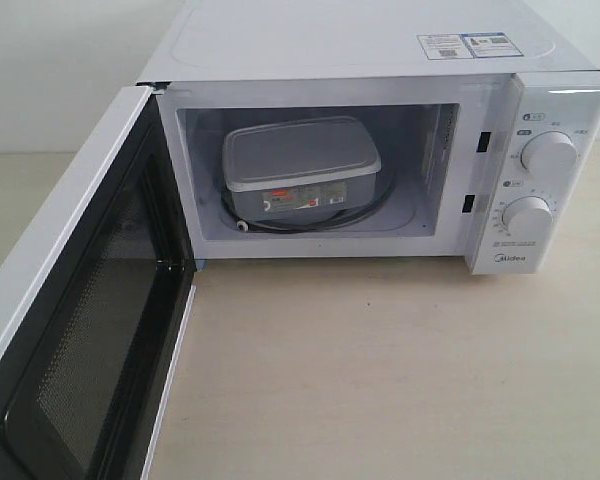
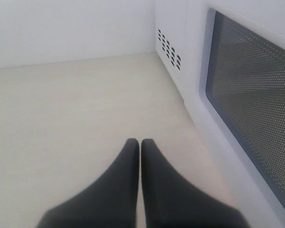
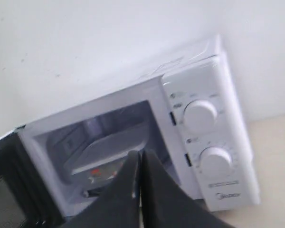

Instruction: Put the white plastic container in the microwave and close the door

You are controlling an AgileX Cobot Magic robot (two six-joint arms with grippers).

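The white plastic container [image 1: 300, 170] sits inside the microwave [image 1: 380, 60], its lid on and its red-and-white label facing out. The right wrist view also has the container [image 3: 109, 147] in the open cavity. The door [image 1: 75, 330] is swung wide open to the left, its dark mesh window facing me. In the left wrist view the outer side of the door [image 2: 249, 90] runs close beside my left gripper [image 2: 140, 142], which is shut and empty over the table. My right gripper [image 3: 140, 154] is shut and empty, back from the microwave's front. Neither gripper shows in the exterior view.
Two round white knobs [image 1: 548, 155] sit on the microwave's right panel. A pale table [image 1: 400, 380] stretches in front of the microwave. A white wall stands behind it. Vent holes [image 2: 168, 47] mark the microwave's side.
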